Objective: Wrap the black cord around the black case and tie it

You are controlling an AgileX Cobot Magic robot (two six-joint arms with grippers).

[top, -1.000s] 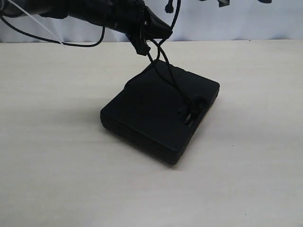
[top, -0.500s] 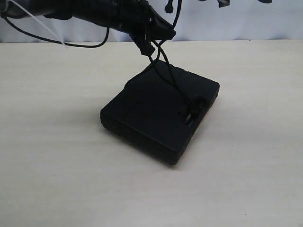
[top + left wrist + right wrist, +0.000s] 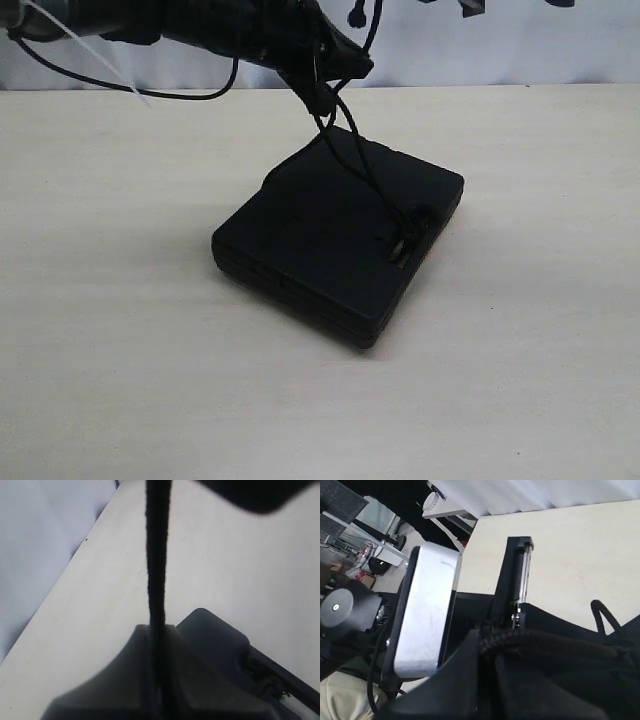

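The black case (image 3: 320, 240) lies flat near the middle of the pale desk (image 3: 120, 300) in the exterior view, one corner pointing to 6 o'clock and its slotted handle on the 4 o'clock side. The black cord (image 3: 365, 175) is bunched at that handle slot. From there two strands run across the lid toward 11 o'clock and rise off the case's far edge to the left gripper (image 3: 330, 75), which hangs above the case at its 12 o'clock. The left arm reaches in from 10 o'clock, with a white zip tie (image 3: 85, 55) sticking out of it and a thin glossy cable (image 3: 180, 95) looping beneath. In the left wrist view the cord runs straight and taut down the middle, and the jaws are together on it, above a corner of the case. Past the left gripper, a strand of cord climbs toward 12 o'clock and leaves the exterior view. The right gripper (image 3: 520, 680) shows only in part at the top edge of the exterior view; in its own wrist view its jaws are together, with braided cord pinched at them, just above the left arm's silver-faced wrist.
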